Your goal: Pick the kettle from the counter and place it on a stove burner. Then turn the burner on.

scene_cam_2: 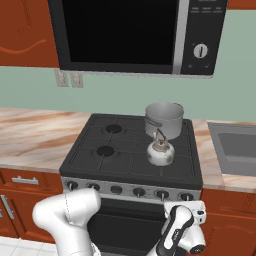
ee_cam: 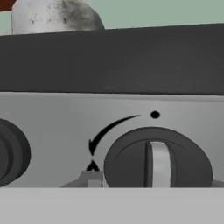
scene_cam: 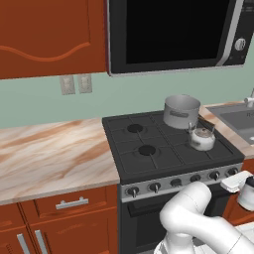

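In your left base view, the small shiny silver-white kettle [scene_cam: 202, 138] sits on the black stove's front right burner grate [scene_cam: 206, 151], before the grey steel pot [scene_cam: 181, 111].

Your right base view shows the beige marble-look bench [scene_cam_2: 35, 140] beside it.

In your hand view, a dark round knob [ee_cam: 158, 162] fills the lower frame; you cannot tell how the pincer stands.

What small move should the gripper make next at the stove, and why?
Probably ease straight forward until the fingers bracket the knob, then close. The kettle already sits on the front right stove burner, and the hand view has the knob close ahead with its ridge upright, apparently not yet turned.
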